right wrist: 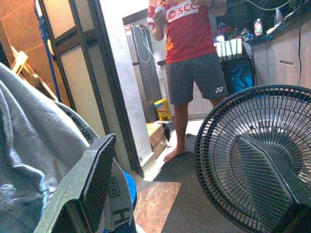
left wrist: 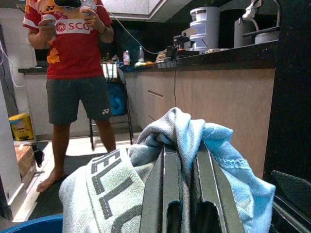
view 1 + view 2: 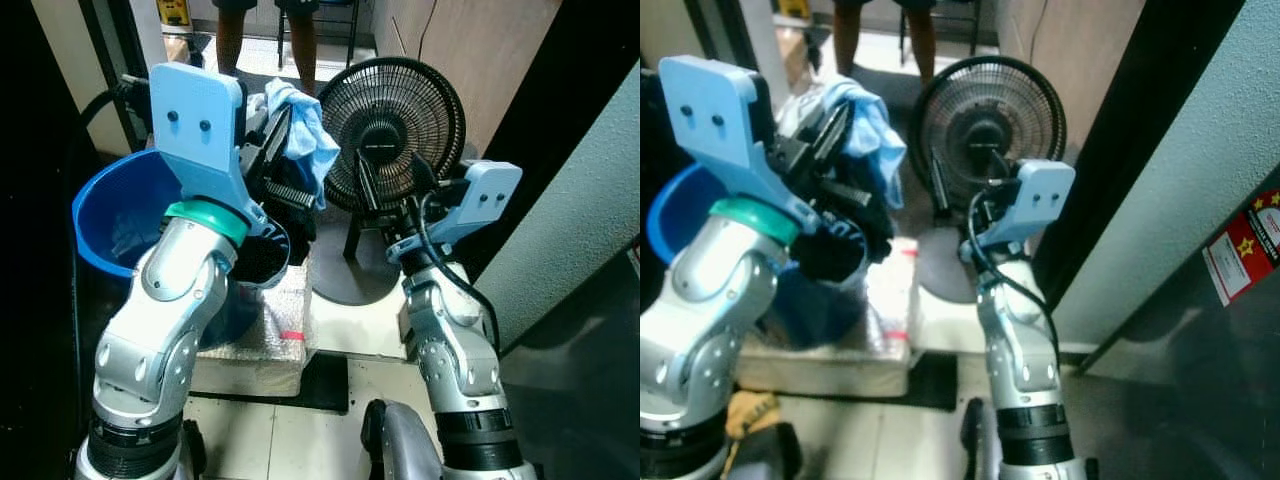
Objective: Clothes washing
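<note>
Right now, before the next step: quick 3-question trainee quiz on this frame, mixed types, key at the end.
1. True or false: the left gripper is shut on the cloth.
2. Which thing stands right behind the right gripper?
A. a ladder
B. the fan
C. a washing machine
3. Fill in: the blue ____ sits below the left arm, on the robot's left.

Key
1. True. The left wrist view shows its fingers pinching light blue fabric.
2. B. The right gripper is open with the black fan close in front of it.
3. Bucket. The cloth hangs beside it, above its rim, not inside.
</note>
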